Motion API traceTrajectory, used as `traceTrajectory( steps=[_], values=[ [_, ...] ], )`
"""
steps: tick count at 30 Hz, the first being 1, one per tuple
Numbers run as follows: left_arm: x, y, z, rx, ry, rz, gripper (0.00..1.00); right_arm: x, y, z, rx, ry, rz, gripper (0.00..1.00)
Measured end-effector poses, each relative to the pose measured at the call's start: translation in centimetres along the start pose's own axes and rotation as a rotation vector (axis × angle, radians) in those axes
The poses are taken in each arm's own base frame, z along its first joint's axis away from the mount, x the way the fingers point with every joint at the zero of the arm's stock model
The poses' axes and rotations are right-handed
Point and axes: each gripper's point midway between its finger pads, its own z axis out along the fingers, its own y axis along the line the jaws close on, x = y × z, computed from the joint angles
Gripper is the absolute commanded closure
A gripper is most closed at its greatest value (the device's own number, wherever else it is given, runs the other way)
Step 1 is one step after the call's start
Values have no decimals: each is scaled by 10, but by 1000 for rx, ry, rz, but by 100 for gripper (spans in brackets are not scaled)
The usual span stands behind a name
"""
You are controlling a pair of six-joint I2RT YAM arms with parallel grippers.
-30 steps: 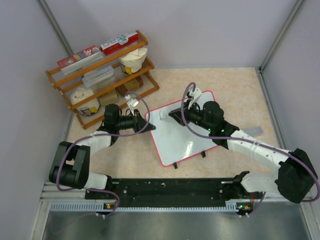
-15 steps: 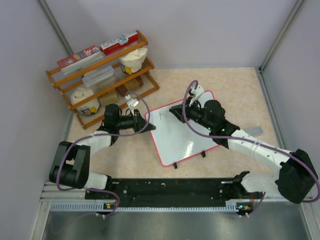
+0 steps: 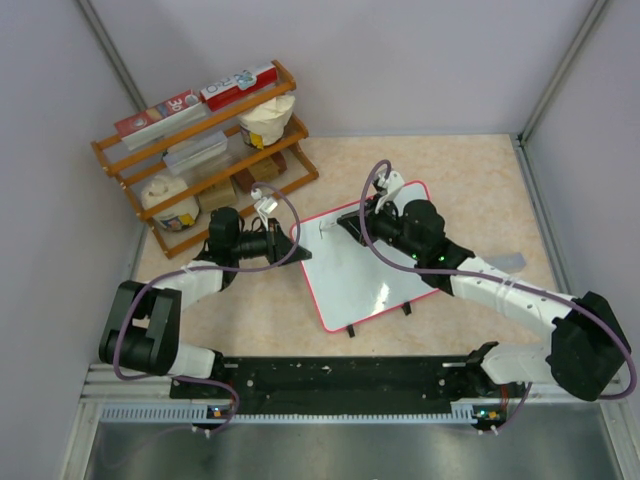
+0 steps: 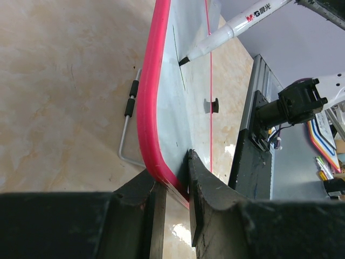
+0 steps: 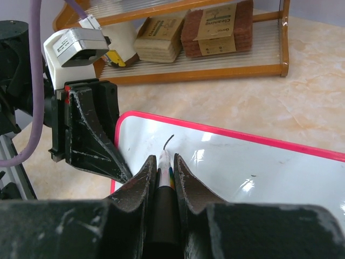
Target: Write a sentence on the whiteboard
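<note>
Glossy whiteboard (image 3: 352, 275) — smooth red rim (image 4: 146, 108), wooden rack (image 5: 215, 73), white plastic marker (image 4: 242, 24)

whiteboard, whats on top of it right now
A short black stroke, and the marker with its tip at it, held in the right claw. The left claw clamps the whiteboard rim. The right arm hides the part under it, so marks there cannot be seen.

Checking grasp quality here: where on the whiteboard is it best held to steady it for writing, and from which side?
Its red rim near the left corner, approached from the left, one finger above and one below. The whiteboard is thin and raised on feet, so a finger fits under, and the face stays free for the marker in the right gripper. The left gripper clamps there.
</note>
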Motion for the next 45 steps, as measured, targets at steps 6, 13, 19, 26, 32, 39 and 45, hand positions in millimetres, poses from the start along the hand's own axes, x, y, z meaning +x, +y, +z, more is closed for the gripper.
traceTrajectory(
  steps=[6, 13, 19, 26, 32, 39, 45],
  values=[
    [0, 0, 0, 0, 1, -1, 100, -1, -3, 0, 15, -4, 0, 100],
    [0, 0, 0, -1, 1, -2, 100, -1, -5, 0, 25, -7, 2, 100],
    [0, 0, 0, -1, 1, -2, 100, -2, -6, 0, 35, -11, 9, 100],
    [0, 0, 0, -1, 1, -2, 100, -7, -12, -2, 58, -25, 9, 100],
    [0, 0, 0, 0, 1, -2, 100, -9, -14, -3, 66, -31, 10, 100],
    [0, 0, 0, 3, 3, 1, 100, -14, -10, -6, 47, -41, 10, 100],
    [0, 0, 0, 3, 3, 2, 100, -19, -10, -6, 44, -49, 9, 100]
  ],
)
